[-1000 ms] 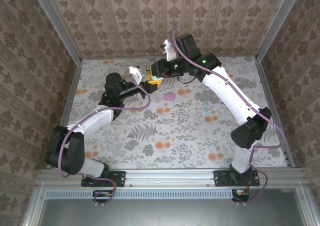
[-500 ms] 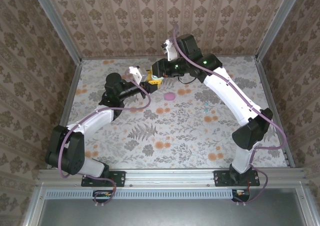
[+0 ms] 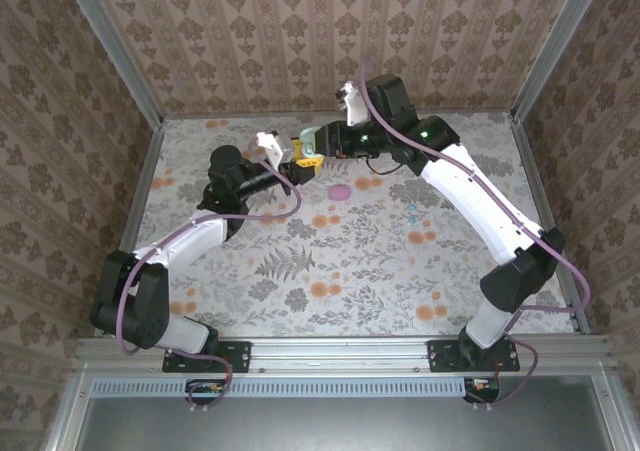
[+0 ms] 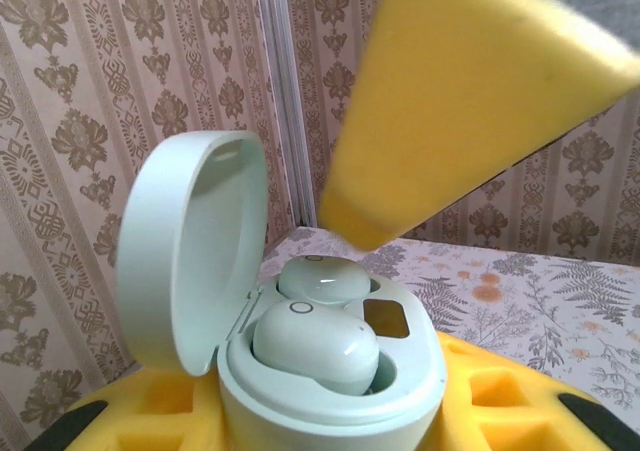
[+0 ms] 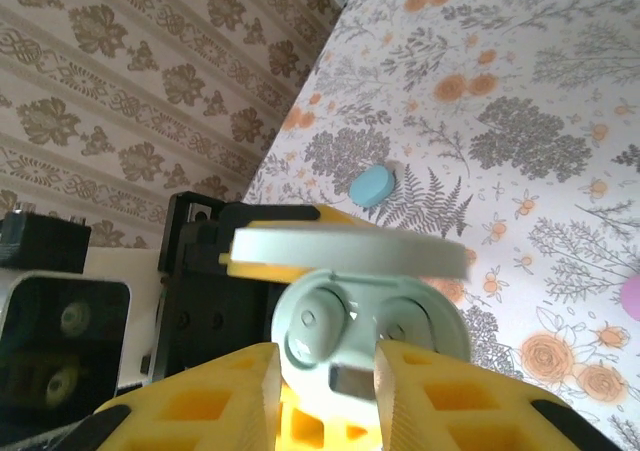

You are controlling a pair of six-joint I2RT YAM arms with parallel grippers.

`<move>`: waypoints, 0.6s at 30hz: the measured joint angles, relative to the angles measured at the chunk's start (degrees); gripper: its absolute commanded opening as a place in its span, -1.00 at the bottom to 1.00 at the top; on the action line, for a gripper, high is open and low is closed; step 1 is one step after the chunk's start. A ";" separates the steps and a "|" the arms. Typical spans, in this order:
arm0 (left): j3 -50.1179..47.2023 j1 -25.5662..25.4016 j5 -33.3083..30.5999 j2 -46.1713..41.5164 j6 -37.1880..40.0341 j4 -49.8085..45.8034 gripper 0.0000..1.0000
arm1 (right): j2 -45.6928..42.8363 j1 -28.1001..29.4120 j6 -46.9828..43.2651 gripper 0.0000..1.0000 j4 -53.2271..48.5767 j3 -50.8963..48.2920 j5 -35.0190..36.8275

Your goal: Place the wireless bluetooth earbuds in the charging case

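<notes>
Right now the left gripper [image 4: 330, 421] is shut tight on the mint case [image 4: 340, 376], with a yellow pad on each side. It holds the case up off the table [image 3: 330, 261], over the far part of it. The lid [image 4: 190, 251] stands open. Both earbuds [image 4: 315, 343] sit inside the case, each in its own hole (they are mint too). The right gripper [image 5: 325, 376] hangs just over the case, with its tips pointing at it. Its fingers [image 5: 230, 396] are a little apart and nothing is pinched between them. I cannot tell if they touch the case. On the table lie a teal oval [image 5: 373, 184] and a pink oval [image 3: 340, 191].
</notes>
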 measured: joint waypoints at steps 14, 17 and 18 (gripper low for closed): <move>0.13 -1.88 4.33 0.90 0.04 -0.72 -0.59 | -1.29 -8.63 7.78 -0.13 8.22 -1.44 -5.03; 0.15 -2.32 5.07 0.90 0.04 -0.68 -0.59 | 2.71 -8.57 8.48 -0.13 8.11 1.46 -7.30; 0.15 -2.29 5.14 0.90 0.02 -0.68 -0.59 | 3.91 -8.55 8.59 -0.12 8.04 2.12 -7.98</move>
